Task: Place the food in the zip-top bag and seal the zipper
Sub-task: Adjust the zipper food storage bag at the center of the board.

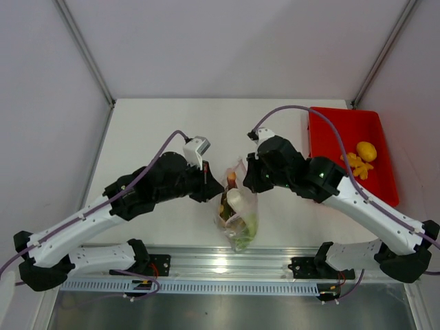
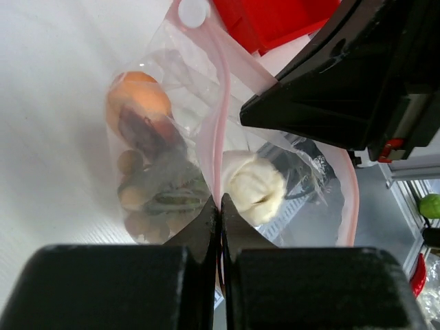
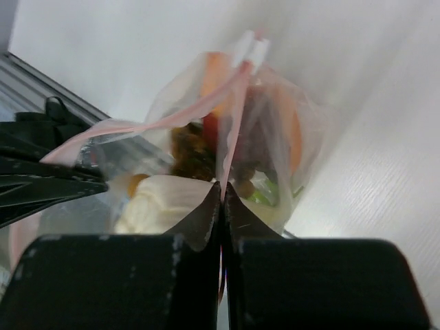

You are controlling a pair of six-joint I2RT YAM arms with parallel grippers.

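- Top external view: the left gripper (image 1: 208, 185) reaches in to the left edge of the zip-top bag (image 1: 239, 216). The bag hangs above the counter (image 1: 158, 130) between the two arms, toward the near side.
- Left wrist view: its jaws are pressed together, pinching the zipper (image 2: 218, 130), whose pink strip runs straight into them.
- Inside the bag I can make out an orange slice (image 2: 137, 96), a dark red piece (image 2: 148, 134), tan balls (image 2: 134, 199) and the white end of the leek (image 2: 254, 185).
- The film looks thin, crinkly and slack, likely slippery, and the toy load looks light. The stiffer strip seems the sound place to hold; the walls would just buckle.
- The right gripper (image 1: 249, 177) meets the bag from the right, jaws also closed on the strip below a white tab (image 3: 249, 49).
- From that wrist the strip forks, one branch swinging left, so the mouth looks only partly shut.
- Far right, the red tray (image 1: 323, 134) holds a lemon (image 1: 367, 150), outside the bag.
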